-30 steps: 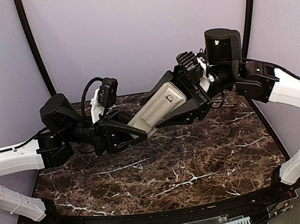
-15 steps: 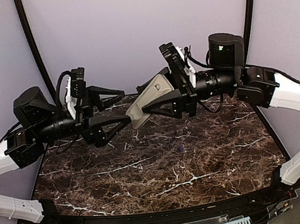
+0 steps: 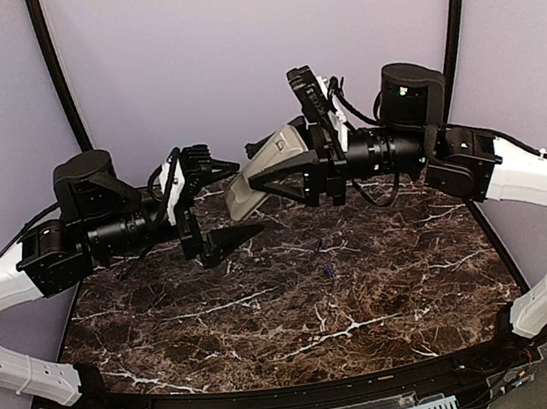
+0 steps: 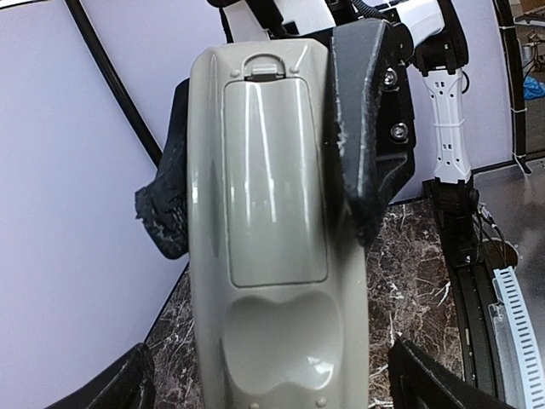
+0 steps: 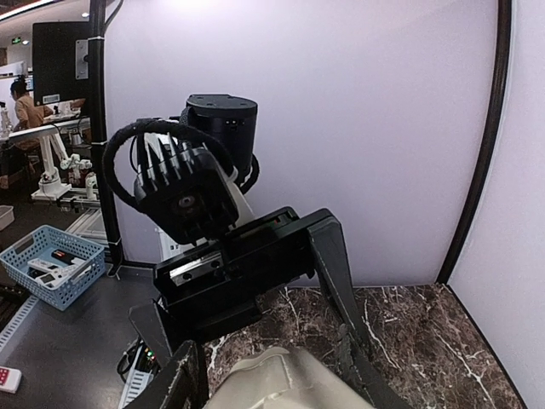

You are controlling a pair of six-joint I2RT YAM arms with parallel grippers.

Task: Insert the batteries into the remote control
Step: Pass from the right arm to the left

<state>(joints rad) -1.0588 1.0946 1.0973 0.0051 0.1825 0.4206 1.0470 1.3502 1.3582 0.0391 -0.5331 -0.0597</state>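
Since the earlier frame, the left claw had been turned, its fingers spread apart beside the remote control. The remote control was clamped aloft in the right claw, its battery compartment covered. The batteries were left on the worktop.

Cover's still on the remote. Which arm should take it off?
Left: the left end effector is open, empty, facing the cover; the right end effector is shut on the remote, holding it aloft.
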